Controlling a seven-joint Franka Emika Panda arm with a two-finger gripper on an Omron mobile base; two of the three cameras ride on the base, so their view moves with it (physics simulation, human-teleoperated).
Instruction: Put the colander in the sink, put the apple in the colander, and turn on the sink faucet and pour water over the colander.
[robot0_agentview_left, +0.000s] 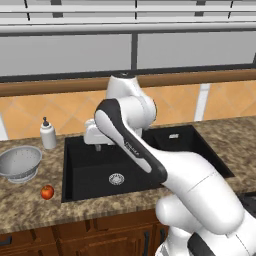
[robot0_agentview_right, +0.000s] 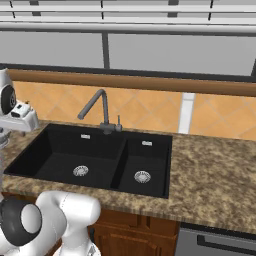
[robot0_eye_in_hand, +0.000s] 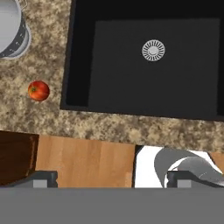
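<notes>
Colander (robot0_agentview_left: 20, 162) upright on granite counter (robot0_agentview_left: 30, 210), left of sink (robot0_agentview_left: 85, 172), well back from counter's front edge, just in front of soap bottle (robot0_agentview_left: 48, 134). Apple (robot0_agentview_left: 47, 192) on counter nearer front edge, apart from colander, short of sink's left rim. Sink faucet (robot0_agentview_right: 97, 111) behind divider between basins. My gripper (robot0_eye_in_hand: 111, 177) hangs over large basin, jaws spread wide, holding nothing.

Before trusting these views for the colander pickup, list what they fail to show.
- Colander: cut off by the hand view's top-left edge.
- Sink faucet: its lever setting is too small to read in the right base view; the arm covers it in the left base view.
- Gripper: fingertips barely clear the hand view's bottom.
</notes>
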